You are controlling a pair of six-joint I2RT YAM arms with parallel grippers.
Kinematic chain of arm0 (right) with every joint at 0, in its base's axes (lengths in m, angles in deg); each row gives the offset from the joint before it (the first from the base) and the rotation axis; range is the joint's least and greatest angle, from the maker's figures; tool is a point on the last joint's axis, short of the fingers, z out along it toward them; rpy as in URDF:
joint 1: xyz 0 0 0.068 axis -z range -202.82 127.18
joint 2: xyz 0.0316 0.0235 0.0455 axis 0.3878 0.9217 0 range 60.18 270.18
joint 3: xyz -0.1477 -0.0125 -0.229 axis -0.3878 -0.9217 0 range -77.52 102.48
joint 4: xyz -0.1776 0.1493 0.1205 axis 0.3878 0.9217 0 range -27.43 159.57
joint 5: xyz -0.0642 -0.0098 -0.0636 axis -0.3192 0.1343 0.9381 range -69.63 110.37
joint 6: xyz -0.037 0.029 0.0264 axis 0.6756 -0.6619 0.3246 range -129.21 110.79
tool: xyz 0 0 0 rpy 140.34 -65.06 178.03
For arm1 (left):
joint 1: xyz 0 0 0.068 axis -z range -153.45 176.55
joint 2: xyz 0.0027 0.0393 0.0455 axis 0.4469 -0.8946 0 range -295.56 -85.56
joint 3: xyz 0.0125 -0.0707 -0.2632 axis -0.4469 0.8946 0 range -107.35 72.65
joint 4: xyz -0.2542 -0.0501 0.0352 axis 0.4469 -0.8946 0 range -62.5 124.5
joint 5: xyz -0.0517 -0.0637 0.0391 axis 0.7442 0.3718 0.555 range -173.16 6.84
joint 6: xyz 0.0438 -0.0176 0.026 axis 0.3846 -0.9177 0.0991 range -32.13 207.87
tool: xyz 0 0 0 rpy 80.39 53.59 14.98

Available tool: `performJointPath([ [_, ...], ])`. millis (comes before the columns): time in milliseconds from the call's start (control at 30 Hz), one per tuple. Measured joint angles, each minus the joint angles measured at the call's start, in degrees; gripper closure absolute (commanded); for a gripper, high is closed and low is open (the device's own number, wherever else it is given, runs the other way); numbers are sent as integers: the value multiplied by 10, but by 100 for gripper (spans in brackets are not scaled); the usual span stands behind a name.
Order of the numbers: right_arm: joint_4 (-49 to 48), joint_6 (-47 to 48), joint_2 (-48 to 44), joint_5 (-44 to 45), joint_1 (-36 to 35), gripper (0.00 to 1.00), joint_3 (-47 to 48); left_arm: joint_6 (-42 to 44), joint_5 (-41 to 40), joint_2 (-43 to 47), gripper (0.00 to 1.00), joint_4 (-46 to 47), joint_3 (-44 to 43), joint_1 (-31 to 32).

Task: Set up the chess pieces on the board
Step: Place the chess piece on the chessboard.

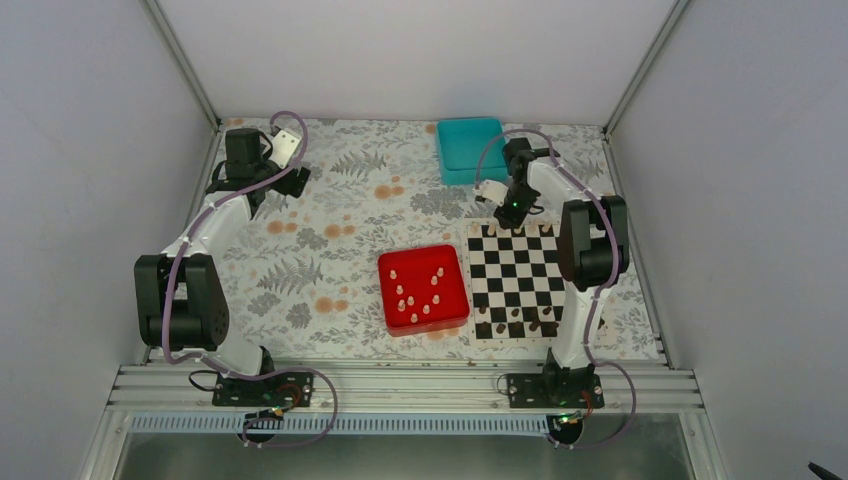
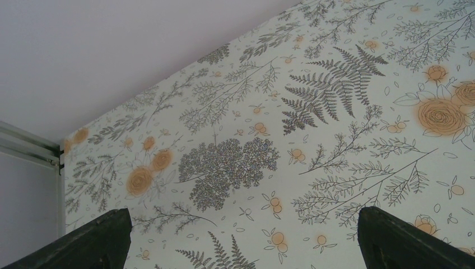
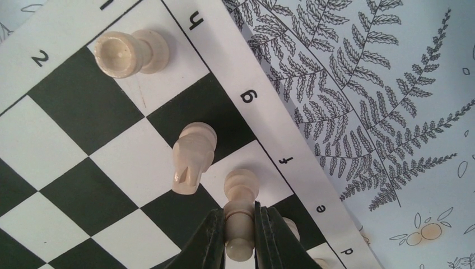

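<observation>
The pieces [image 3: 193, 157] look like smooth pale wood. The board [image 3: 84, 185] seems matt printed paper, and the red tray [image 1: 458, 285] is glossy plastic.

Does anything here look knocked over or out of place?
Nothing stands out. The rook and knight stand on their squares at the edge of the board, and the right hand grips a third piece beside them.

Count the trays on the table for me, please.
2. The red tray lies left of the chessboard and holds cream chess pieces. The teal tray lies at the far edge of the table, beyond the chessboard's far left corner. No other tray shows.
</observation>
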State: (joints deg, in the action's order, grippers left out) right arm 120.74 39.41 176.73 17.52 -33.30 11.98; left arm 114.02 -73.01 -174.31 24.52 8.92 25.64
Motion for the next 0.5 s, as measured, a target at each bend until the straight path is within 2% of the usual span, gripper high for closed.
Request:
performJointPath([
  [333, -11, 0, 0, 4, 0, 86, -12, 0, 0, 0, 0, 0, 0, 0],
  [400, -12, 0, 0, 4, 0, 81, -12, 0, 0, 0, 0, 0, 0, 0],
  [500, -12, -1, 0, 5, 0, 65, -13, 0, 0, 0, 0, 0, 0, 0],
])
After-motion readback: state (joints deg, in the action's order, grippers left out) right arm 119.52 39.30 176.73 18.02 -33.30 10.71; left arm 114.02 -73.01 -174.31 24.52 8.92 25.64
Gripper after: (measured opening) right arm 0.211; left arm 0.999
